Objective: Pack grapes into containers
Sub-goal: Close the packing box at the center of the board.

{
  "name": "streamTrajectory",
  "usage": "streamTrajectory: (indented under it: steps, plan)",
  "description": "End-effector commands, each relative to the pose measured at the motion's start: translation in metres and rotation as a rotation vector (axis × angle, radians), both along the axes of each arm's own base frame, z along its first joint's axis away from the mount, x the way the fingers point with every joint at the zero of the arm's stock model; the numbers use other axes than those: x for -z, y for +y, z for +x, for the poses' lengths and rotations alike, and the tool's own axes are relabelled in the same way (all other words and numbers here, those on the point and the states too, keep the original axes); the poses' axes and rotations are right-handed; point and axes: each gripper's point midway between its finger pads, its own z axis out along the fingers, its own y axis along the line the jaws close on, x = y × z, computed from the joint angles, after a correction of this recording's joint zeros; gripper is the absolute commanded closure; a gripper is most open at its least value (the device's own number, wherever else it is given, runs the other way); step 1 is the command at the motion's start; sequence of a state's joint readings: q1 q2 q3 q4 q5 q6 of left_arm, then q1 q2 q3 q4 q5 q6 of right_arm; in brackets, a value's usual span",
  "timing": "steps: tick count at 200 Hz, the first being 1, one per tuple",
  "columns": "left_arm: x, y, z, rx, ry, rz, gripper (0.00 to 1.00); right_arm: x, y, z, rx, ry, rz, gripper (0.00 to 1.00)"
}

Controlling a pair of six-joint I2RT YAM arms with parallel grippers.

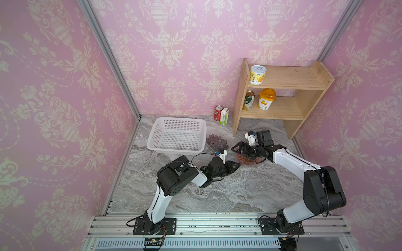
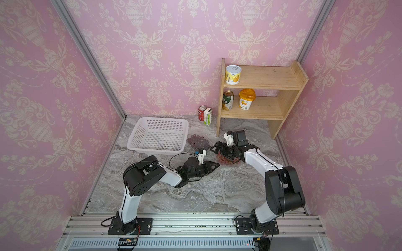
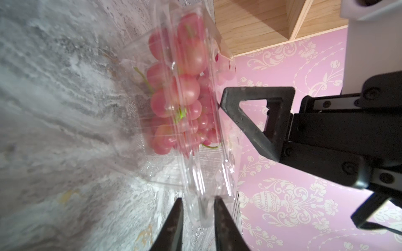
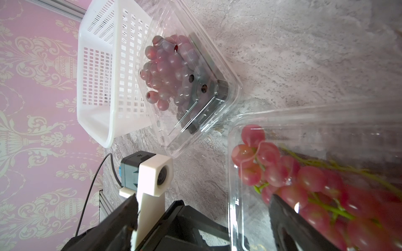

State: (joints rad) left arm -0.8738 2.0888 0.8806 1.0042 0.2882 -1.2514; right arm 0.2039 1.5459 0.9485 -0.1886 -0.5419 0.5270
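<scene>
pink-grape clamshell [image 3: 208,165]: clear plastic box on the marbled table [image 1: 195,195], between the two grippers and in front of the wooden shelf [image 1: 282,87]. Its lid is down over the fruit; whether it is latched cannot be told.
pink grapes [image 3: 187,91]: one light pink-red bunch with green stems, inside that clamshell. In the left wrist view it fills the part away from the left gripper, and the near end shows only clear plastic.
dark-grape clamshell [image 4: 228,87]: second clear box, just beside the white perforated basket [image 1: 152,134]. It sits near the pink one but apart from it. The lid, with round vent holes, is down.
dark grapes [image 4: 167,69]: purple-grey bunch under that lid, bunched toward the basket side.
left gripper [image 3: 196,206]: low at the table, at the near end of the pink-grape clamshell. Its fingers stand a narrow gap apart with the box's rim flange between them; whether they pinch the rim cannot be told.
right gripper [image 1: 239,150]: jaws spread wide, holding nothing. In the left wrist view one finger tip sits against the lid of the pink-grape clamshell, over the grapes.
shelf contents: a yellow tin on top, with a green can and a yellow tub below.
</scene>
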Motion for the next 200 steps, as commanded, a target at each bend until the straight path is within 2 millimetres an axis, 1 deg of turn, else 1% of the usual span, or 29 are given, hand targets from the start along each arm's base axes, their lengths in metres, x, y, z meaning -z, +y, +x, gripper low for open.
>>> streamTrajectory:
  steps: [1,20,49,58,93,107,152,178,200]
  plan:
    - [0.0023,-0.0059,0.0058,-0.013,0.003,0.004,0.74,0.0097,-0.0019,-0.0087,0.013,0.045,-0.004,0.05]
    - [0.0011,-0.0078,0.0075,-0.016,-0.002,0.001,0.78,0.0097,-0.0017,-0.0081,0.014,0.044,-0.002,0.05]
    - [0.0030,-0.0069,0.0081,-0.022,0.000,0.009,0.81,0.0120,-0.0015,-0.0089,0.013,0.049,-0.001,0.05]
    - [0.0045,-0.0070,0.0084,-0.022,0.001,0.011,0.85,0.0119,-0.0015,-0.0088,0.014,0.048,0.001,0.05]
    - [0.0070,-0.0087,0.0093,-0.025,0.005,0.010,0.86,0.0132,-0.0017,-0.0100,0.015,0.049,0.001,0.05]
    - [0.0071,-0.0091,0.0096,-0.024,0.004,0.012,0.88,0.0133,-0.0018,-0.0106,0.016,0.050,0.002,0.05]
    - [0.0085,-0.0100,0.0100,-0.022,0.004,0.017,0.92,0.0148,-0.0026,-0.0120,0.020,0.053,0.003,0.05]
    - [0.0098,-0.0104,0.0099,-0.019,0.007,0.021,0.98,0.0142,-0.0023,-0.0126,0.016,0.053,0.001,0.05]
    - [0.0107,-0.0111,0.0102,-0.017,0.007,0.023,1.00,0.0129,-0.0025,-0.0125,0.014,0.051,-0.002,0.05]
